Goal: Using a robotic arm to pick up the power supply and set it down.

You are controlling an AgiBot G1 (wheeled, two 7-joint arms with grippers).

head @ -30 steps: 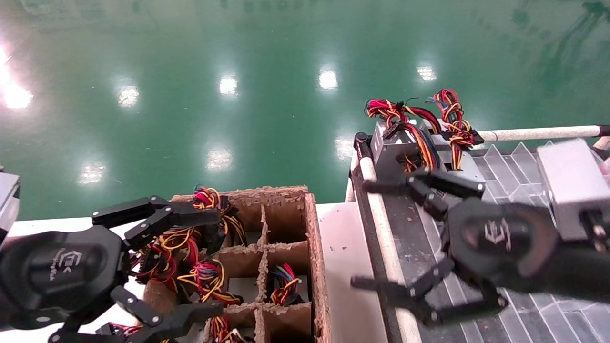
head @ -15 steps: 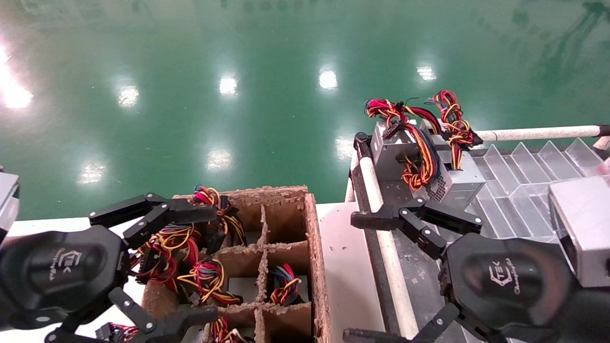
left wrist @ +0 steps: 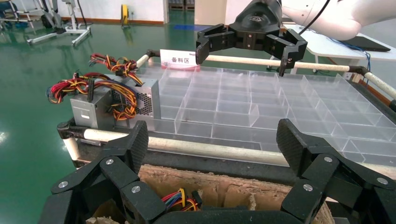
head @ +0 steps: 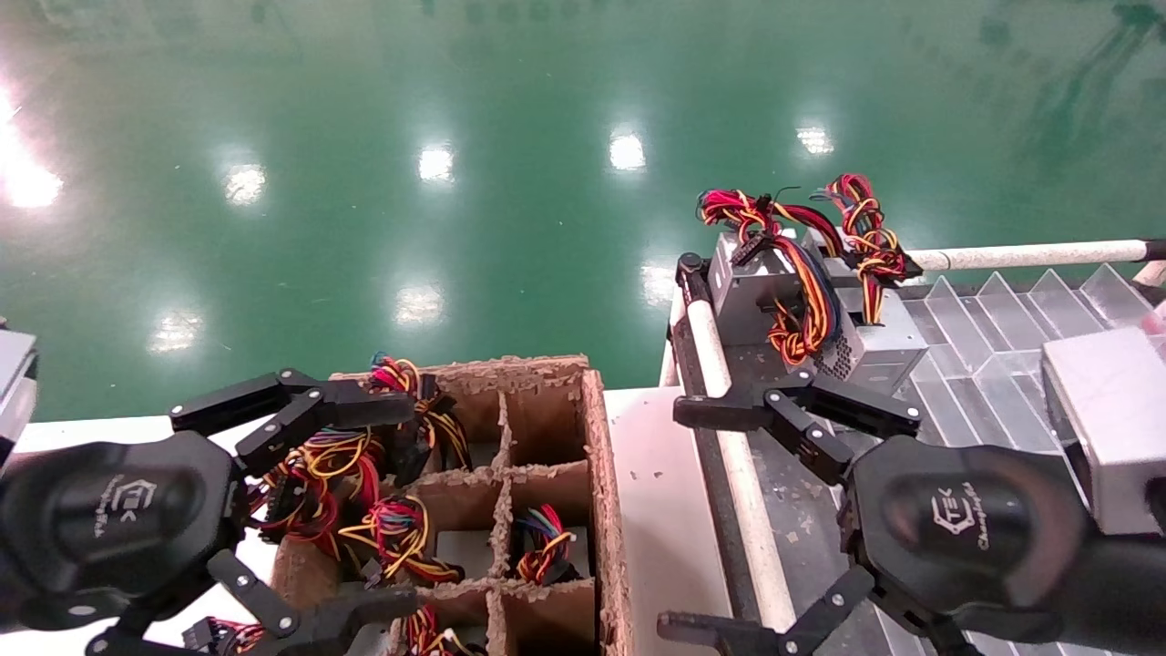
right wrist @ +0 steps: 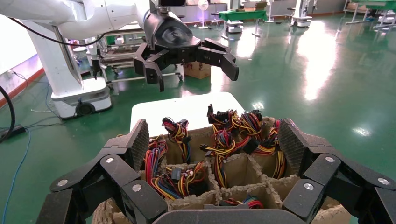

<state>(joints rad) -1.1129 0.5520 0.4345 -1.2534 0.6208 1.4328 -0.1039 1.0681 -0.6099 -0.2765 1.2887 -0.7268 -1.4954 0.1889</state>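
The power supply (head: 870, 344) (left wrist: 145, 99) is a grey box with a perforated face and a red, yellow and orange cable bundle. It rests in the far left corner of the clear divided tray (head: 1002, 310). My right gripper (head: 671, 519) (right wrist: 213, 137) hangs open and empty on the near side of it, apart from it, over the tray's left rail. The same gripper (left wrist: 245, 53) shows farther off in the left wrist view. My left gripper (head: 414, 506) (left wrist: 212, 140) is open and empty above the cardboard box (head: 601, 474).
A second grey box (head: 742, 282) (left wrist: 86, 112) with a loose wire loom stands beside the power supply. The cardboard box has dividers and holds several wire bundles (right wrist: 219, 140). A white padded rail (head: 729, 401) edges the tray. Green floor lies beyond.
My right gripper, open throughout, has drawn back toward me from beside the power supply, which stays in the tray. The left gripper has barely moved.
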